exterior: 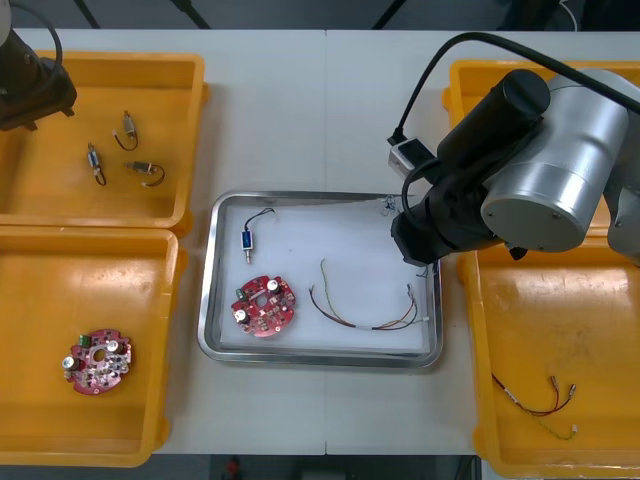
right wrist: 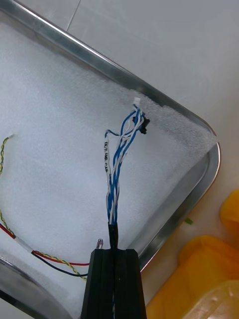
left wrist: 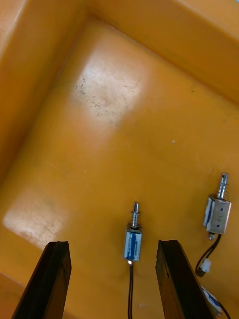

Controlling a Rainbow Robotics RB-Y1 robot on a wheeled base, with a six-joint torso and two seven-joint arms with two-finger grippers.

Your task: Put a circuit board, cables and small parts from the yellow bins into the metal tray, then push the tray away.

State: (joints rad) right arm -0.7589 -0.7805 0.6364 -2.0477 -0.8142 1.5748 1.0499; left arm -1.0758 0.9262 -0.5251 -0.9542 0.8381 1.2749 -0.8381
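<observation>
Gripping the blue and white cable (right wrist: 117,169), the right end effector (right wrist: 113,251) hangs over the metal tray (exterior: 300,196); circuit board (exterior: 264,305) in, push pending.

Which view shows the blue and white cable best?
Right wrist view: the blue and white cable runs full length from the right gripper, shut on it, over the tray corner. Front view catches its tip beside the arm; left wrist view faces a yellow bin.

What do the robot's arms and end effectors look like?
The right arm is a fat silver cylinder on black joints, with a black cable looping to a small grey box. The left end effector and right end effector each have two flat black fingers.
</observation>
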